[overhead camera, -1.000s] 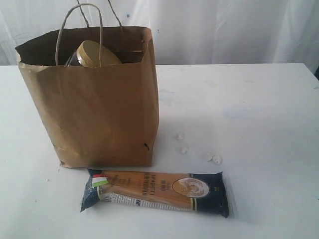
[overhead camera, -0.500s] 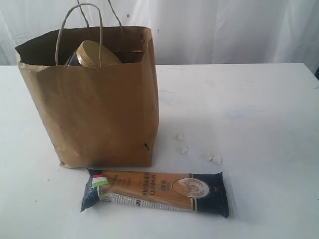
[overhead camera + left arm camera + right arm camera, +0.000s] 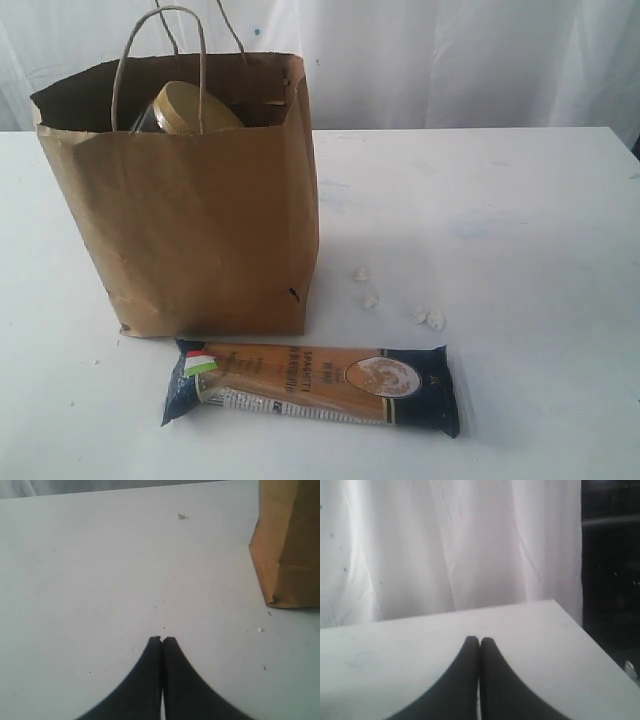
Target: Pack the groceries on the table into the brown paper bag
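Note:
The brown paper bag (image 3: 190,215) stands upright on the white table (image 3: 500,220) at the left, and the gold lid of a nut jar (image 3: 190,108) shows inside its mouth. In front of the bag lies the long navy-orange spaghetti pack (image 3: 315,385), flat on the table. Several small white lumps (image 3: 430,318) lie to the right of the bag. Neither arm appears in the exterior view. My left gripper (image 3: 162,639) is shut and empty over bare table, with a corner of the bag (image 3: 287,545) off to one side. My right gripper (image 3: 479,639) is shut and empty, facing the table's far edge.
A white curtain (image 3: 450,60) hangs behind the table. In the right wrist view the table edge (image 3: 580,625) drops off beside a dark gap (image 3: 610,555). A small white crumb (image 3: 182,515) lies on the table in the left wrist view.

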You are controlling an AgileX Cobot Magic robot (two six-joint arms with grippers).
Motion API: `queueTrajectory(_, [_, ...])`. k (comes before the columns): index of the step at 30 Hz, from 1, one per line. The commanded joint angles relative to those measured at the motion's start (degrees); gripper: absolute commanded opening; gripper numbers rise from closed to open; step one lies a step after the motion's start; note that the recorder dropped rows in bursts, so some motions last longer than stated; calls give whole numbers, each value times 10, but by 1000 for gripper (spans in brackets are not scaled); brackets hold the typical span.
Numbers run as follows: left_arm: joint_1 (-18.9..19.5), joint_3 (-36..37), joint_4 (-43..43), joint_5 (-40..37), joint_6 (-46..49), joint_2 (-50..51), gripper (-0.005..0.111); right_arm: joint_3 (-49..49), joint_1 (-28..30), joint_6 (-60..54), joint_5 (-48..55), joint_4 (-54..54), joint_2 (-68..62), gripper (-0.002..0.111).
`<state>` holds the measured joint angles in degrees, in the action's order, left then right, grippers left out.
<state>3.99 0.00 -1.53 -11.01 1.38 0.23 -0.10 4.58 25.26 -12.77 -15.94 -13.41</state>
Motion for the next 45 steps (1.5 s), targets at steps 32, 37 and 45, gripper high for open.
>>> queueTrajectory(32, [-60,0,-5,-2,1,-2,0,-722,-246,-356,497,154,-859,0])
queueTrajectory(37, [-60,0,-5,-2,1,-2,0,-766,-246,-526,525,323,-957,0])
queueTrajectory(45, [-60,0,-5,-2,1,-2,0,-774,-246,-615,468,411,-992,24])
